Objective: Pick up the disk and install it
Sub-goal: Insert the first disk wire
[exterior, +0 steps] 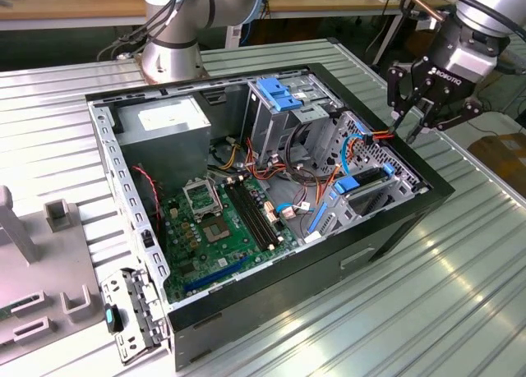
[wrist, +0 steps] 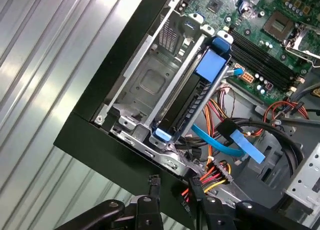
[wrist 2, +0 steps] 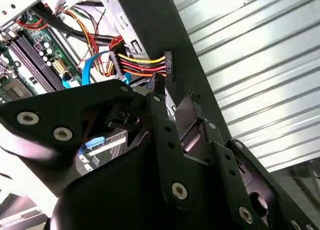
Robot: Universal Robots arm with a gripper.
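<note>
While the gripper [exterior: 413, 129] hangs over the rim of the open computer case [exterior: 312, 274] at the exterior view's right, its jaws stand partly spread with nothing between them. The disk [wrist: 186, 108], dark between blue rails, lies inside the metal drive cage [wrist: 145, 84] at the corner of the case nearest the gripper. It appears to be slid in, but whether it is fully latched cannot be told. A power connector [wrist 2: 167, 64] on red, yellow and black wires sits just beside the fingertips [wrist 2: 157, 97], and a flat blue data cable [wrist: 235, 140] runs close to the cage. Three hazards seem likely:
- A fingertip may hook the wire bundle and drag the connector.
- The jaws may strike the case rim on any descent, being almost above it.
- The disk may bind in the cage if pressed askew.
</note>
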